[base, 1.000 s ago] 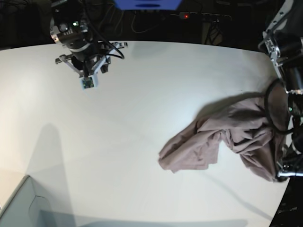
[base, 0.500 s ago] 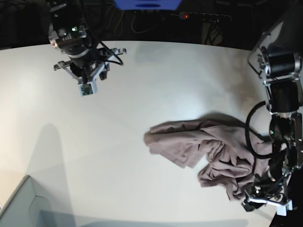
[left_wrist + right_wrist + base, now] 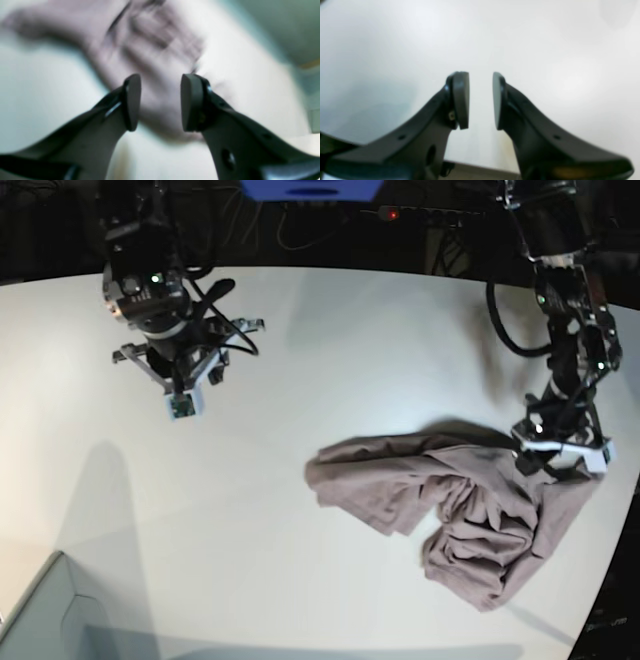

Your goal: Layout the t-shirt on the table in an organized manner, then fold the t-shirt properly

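The t-shirt lies crumpled on the white surface below the left gripper, whose fingers stand apart, empty; the right gripper is likewise parted, empty; limp cloth, best pinched at a hem.

Overhead base; 2 close, perhaps downward wrist views

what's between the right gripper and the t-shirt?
Only bare table. In the base view, the right gripper hangs over the far side, and white tabletop runs uninterrupted to the crumpled t-shirt.
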